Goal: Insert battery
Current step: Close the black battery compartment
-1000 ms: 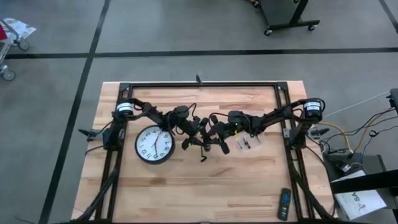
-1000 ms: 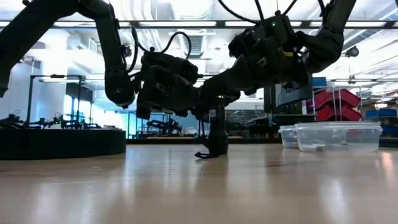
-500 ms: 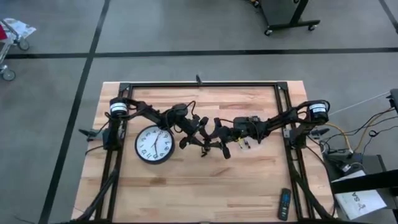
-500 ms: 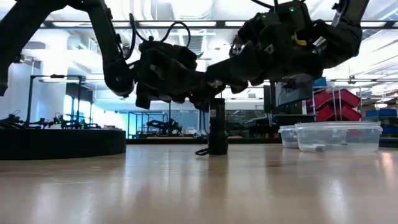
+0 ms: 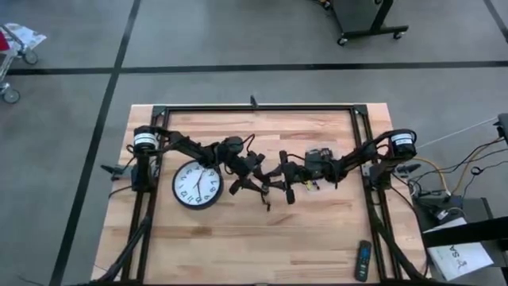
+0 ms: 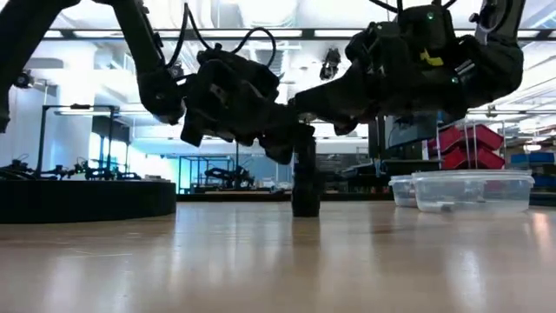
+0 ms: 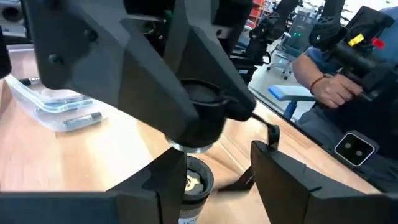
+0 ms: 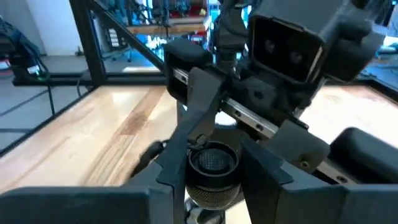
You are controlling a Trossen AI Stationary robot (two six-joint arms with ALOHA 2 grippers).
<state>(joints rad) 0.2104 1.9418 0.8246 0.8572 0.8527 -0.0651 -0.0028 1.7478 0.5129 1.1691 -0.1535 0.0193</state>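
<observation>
The flashlight [image 6: 305,178] stands upright on the tabletop [image 5: 238,238], left gripper [image 5: 252,184] jaws open around its body, right gripper [image 5: 279,173] jaws pinching its cap [image 8: 212,163].

Your wooden worktop [image 5: 238,246], wall clock [image 5: 197,185] lying face-up at left; upright flashlight [image 6: 305,184] mid-table; clear containers [image 6: 460,189] right; remote [image 5: 362,260] near corner

Pale, smooth wooden table [image 5: 317,230] with sheen; clear plastic container [image 6: 473,189]; matt black flashlight body [image 6: 305,183].
</observation>
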